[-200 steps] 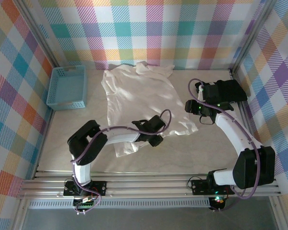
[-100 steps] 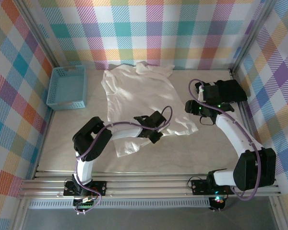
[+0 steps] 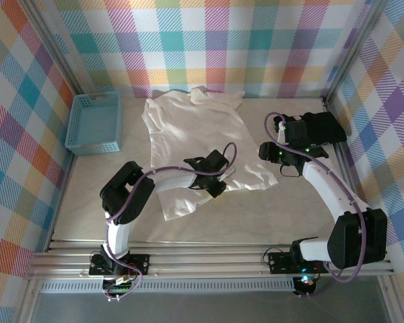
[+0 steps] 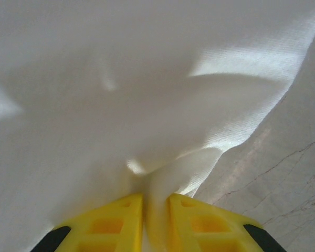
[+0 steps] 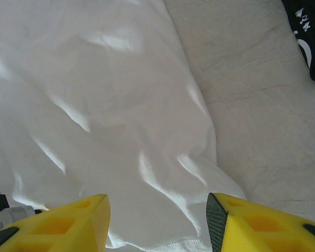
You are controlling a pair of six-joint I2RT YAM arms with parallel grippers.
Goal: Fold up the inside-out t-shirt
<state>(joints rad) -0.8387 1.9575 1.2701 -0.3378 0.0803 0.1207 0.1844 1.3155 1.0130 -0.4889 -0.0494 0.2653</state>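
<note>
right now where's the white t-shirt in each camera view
Top external: t-shirt spread mid-table, right of the blue basket.
Left wrist: t-shirt across most of the frame, pinched in the left gripper.
Right wrist: t-shirt on the left, under the open right gripper.
Shared landmark: pale table along the t-shirt's edge.

Overhead, you view the whole table (image 3: 269, 215) from behind. Both wrist cameras look closely at the same white t-shirt (image 3: 195, 128).

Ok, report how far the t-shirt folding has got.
Done: the t-shirt lies spread on the table, wrinkled, with no clean fold visible. In hand: the left gripper is pinched on a tuck of its cloth near an edge, and the right gripper hangs open over the hem corner. Left: every fold.
</note>
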